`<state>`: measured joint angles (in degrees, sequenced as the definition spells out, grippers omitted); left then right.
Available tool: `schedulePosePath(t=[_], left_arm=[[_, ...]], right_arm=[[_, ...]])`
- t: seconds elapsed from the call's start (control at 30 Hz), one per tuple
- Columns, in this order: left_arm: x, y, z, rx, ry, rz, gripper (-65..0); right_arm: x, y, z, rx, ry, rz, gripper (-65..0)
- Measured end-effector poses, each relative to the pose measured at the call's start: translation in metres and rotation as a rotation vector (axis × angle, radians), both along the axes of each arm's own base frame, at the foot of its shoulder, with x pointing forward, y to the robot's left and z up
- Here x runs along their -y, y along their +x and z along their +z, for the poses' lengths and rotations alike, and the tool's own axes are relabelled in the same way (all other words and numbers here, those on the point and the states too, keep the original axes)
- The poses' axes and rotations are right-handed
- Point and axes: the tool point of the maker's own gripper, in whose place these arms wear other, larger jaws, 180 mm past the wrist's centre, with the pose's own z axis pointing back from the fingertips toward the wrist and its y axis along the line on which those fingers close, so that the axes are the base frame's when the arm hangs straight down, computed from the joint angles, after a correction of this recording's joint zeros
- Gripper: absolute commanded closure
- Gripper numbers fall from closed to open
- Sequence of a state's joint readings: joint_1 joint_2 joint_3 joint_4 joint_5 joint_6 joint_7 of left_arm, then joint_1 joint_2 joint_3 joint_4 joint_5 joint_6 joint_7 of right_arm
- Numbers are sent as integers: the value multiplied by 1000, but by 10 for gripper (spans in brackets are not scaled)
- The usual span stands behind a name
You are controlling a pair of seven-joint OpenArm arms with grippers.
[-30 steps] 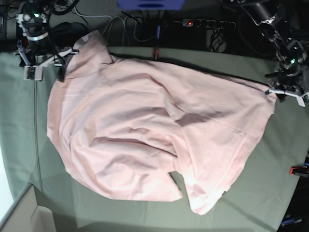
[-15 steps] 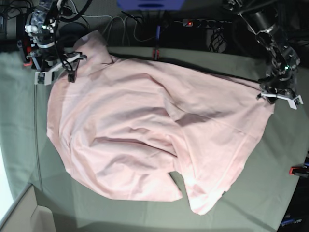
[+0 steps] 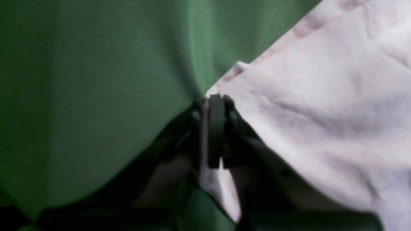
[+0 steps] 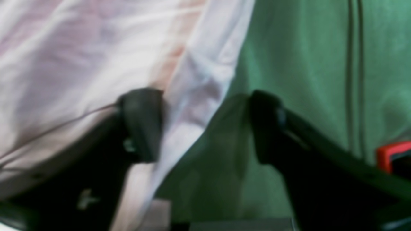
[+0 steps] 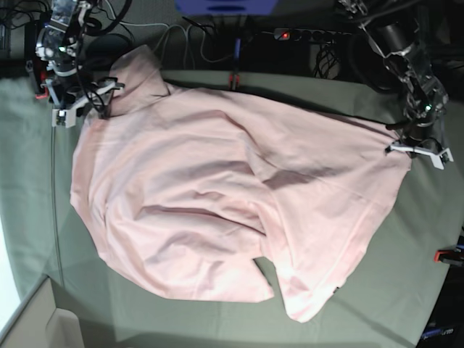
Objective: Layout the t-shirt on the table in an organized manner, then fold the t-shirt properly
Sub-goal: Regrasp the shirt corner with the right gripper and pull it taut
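The pale pink t-shirt [image 5: 217,196] lies spread and rumpled on the grey-green table [image 5: 406,254], plain side up. My left gripper [image 5: 417,151] is at the shirt's right corner. In the left wrist view it [image 3: 216,102] is shut on a pinch of the t-shirt [image 3: 321,112] at that corner, just above the table [image 3: 96,96]. My right gripper [image 5: 81,110] is at the shirt's far left edge. In the right wrist view it [image 4: 202,128] is open. One of its fingers [image 4: 141,125] rests on the t-shirt [image 4: 80,48], the other is over the table [image 4: 305,64], and the shirt's hem lies between them.
Red clamps sit at the table's far edge [image 5: 233,78] and right edge [image 5: 448,255], and one shows in the right wrist view [image 4: 393,154]. A power strip [image 5: 312,35] and cables lie behind the table. A pale box corner [image 5: 36,319] sits at the near left.
The left gripper came down onto the shirt's right corner and shut on it. The right gripper moved down to the shirt's far left edge and stayed open.
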<state>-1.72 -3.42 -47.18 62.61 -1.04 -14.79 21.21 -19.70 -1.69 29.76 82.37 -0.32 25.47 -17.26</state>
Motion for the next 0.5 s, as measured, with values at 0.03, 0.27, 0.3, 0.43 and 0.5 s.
schedulePosePath(t=[0.03,0.27,0.3,0.43,0.5], left_arm=[[0,-1,2,-9,5,-4,0],[-4,-15,41,80,29,-1,0],[-7,-17,49,108,25,2,0],[-8,-34,63,166,-7,26,0],[-14,-47,63,169,-22,60,0]], right_arm=[[2,0,0,1,-4,0,-237],[29,-14,2,-8,-21,-78,0],[34,-17,2,-15,-26,-89,0],[47,-22,10,-11,-49,-126,0],[52,-23,18,4,-66,-125,0]])
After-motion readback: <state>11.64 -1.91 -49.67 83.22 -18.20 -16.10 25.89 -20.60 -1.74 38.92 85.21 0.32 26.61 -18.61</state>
